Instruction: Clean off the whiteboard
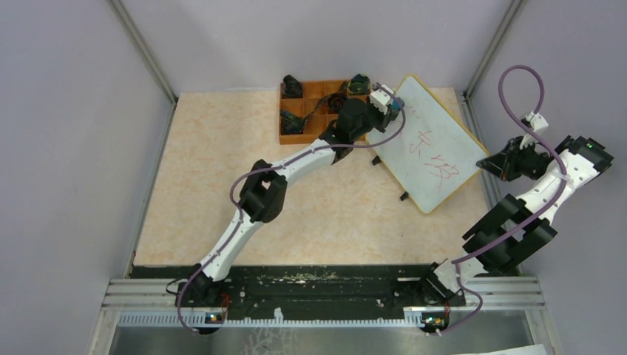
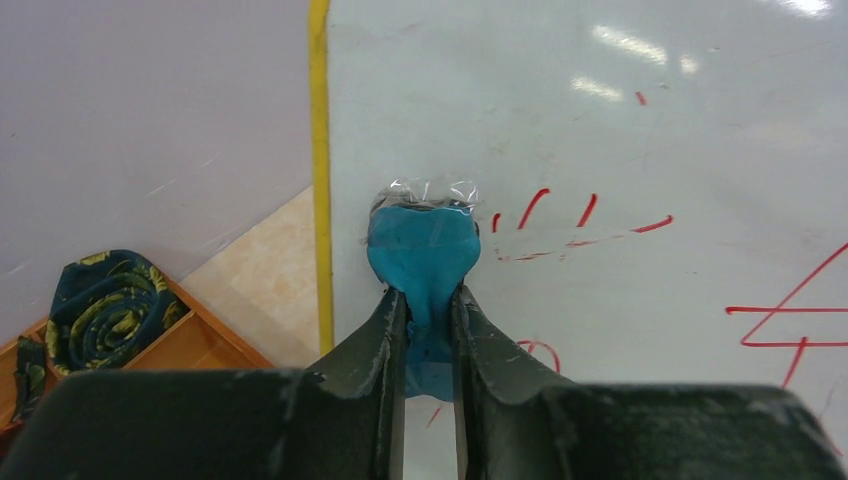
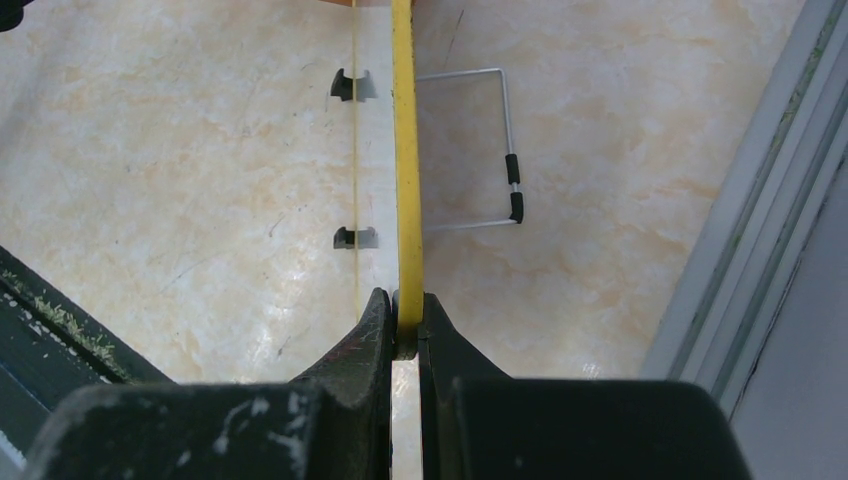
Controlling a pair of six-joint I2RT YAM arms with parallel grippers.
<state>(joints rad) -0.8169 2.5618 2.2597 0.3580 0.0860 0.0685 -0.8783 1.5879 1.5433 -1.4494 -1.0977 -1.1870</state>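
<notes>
Your left gripper (image 2: 428, 300) is clenched on a blue wiping pad (image 2: 422, 245). The front of the pad appears to touch the whiteboard (image 2: 620, 140) near one side of its yellow frame (image 2: 320, 150), just beside the nearest red marks (image 2: 585, 215). I judge you begin at this side so the strokes can go across the writing, which is not yet wiped. Your right gripper (image 3: 404, 312) is shut tight on the opposite side of the frame, most likely so the board does not slide or tip on its wire stand (image 3: 505, 150) under the pressure. The orange tray (image 1: 314, 111) lies just beside the board's far-left corner.
</notes>
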